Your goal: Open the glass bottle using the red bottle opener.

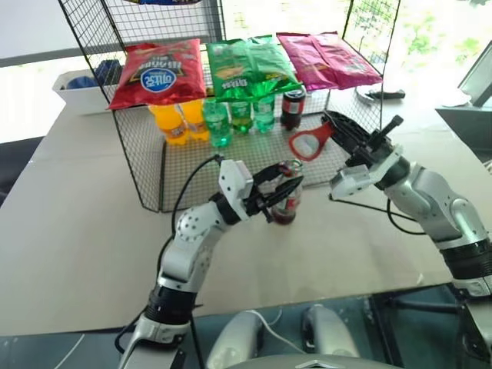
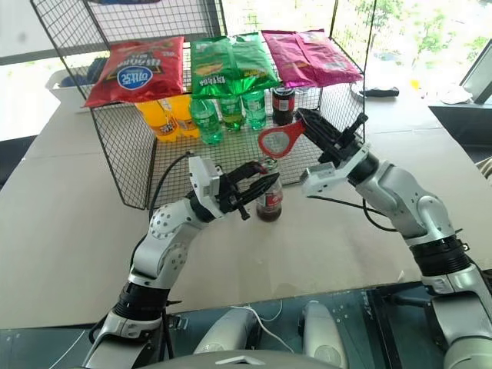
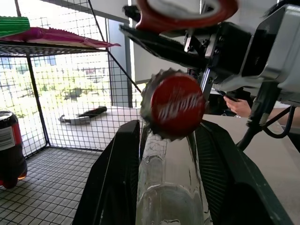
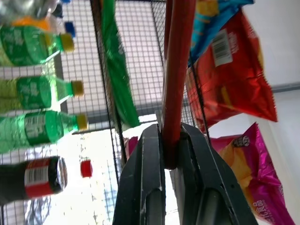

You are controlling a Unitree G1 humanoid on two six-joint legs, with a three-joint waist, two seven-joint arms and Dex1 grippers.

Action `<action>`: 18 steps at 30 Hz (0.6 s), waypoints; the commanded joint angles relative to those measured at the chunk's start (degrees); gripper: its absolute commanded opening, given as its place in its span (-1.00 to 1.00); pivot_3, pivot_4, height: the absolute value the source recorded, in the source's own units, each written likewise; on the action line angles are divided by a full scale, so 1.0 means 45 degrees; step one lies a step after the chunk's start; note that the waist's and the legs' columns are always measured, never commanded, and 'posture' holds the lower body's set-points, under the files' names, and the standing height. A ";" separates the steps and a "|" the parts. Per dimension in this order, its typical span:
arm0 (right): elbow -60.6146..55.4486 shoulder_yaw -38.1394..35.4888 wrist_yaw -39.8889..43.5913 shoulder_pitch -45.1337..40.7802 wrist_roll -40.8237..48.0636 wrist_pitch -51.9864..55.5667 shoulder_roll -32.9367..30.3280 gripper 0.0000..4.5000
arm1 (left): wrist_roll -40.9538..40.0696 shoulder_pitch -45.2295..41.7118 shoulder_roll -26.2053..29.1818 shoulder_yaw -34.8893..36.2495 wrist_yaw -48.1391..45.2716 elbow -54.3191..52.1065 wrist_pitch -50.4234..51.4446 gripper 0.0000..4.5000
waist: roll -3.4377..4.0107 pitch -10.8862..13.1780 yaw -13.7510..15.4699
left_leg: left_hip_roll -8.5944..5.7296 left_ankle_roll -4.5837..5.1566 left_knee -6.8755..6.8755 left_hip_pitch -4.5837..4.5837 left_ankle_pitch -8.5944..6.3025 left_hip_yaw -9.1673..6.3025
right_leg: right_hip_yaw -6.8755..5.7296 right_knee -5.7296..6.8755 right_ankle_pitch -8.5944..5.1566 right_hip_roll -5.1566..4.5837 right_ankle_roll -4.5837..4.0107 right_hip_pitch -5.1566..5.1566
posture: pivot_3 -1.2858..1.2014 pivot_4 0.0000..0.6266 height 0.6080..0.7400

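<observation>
The glass bottle [image 1: 285, 204] stands upright on the table in front of the wire rack, dark drink low inside, with its red crimped cap [image 3: 177, 104] off and tipped in the air just over the neck. My left gripper [image 1: 284, 191] is shut on the bottle, one black finger on each side of the neck. My right gripper [image 1: 336, 127] is shut on the handle of the red bottle opener [image 1: 310, 143]. The opener's oval loop hangs in the air just above and a little to the right of the cap, apart from it. In the right wrist view the opener [image 4: 177, 70] rises edge-on from between the fingers.
A black wire rack [image 1: 146, 165] stands behind the bottle, with red, green and pink snack bags [image 1: 247, 68] on top. Orange and green plastic bottles [image 1: 219, 121] and a dark cola bottle [image 1: 293, 108] stand under it. A white tray [image 1: 77, 88] sits at the back left.
</observation>
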 commanded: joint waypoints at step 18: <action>-0.1223 -0.0176 0.6110 0.3028 1.0500 0.7116 0.3570 -1.00 | -0.0078 0.0292 0.0114 0.0294 0.0205 0.0025 0.0220 -0.34 | 0.0039 0.0024 -0.0014 | 0.0019 0.0004 -0.0005 -0.0002 -0.0002 -0.0023 | 0.0001 -0.0008 0.0001 -0.0009 -0.0005 -0.0002 | 0.03 -0.52 0.91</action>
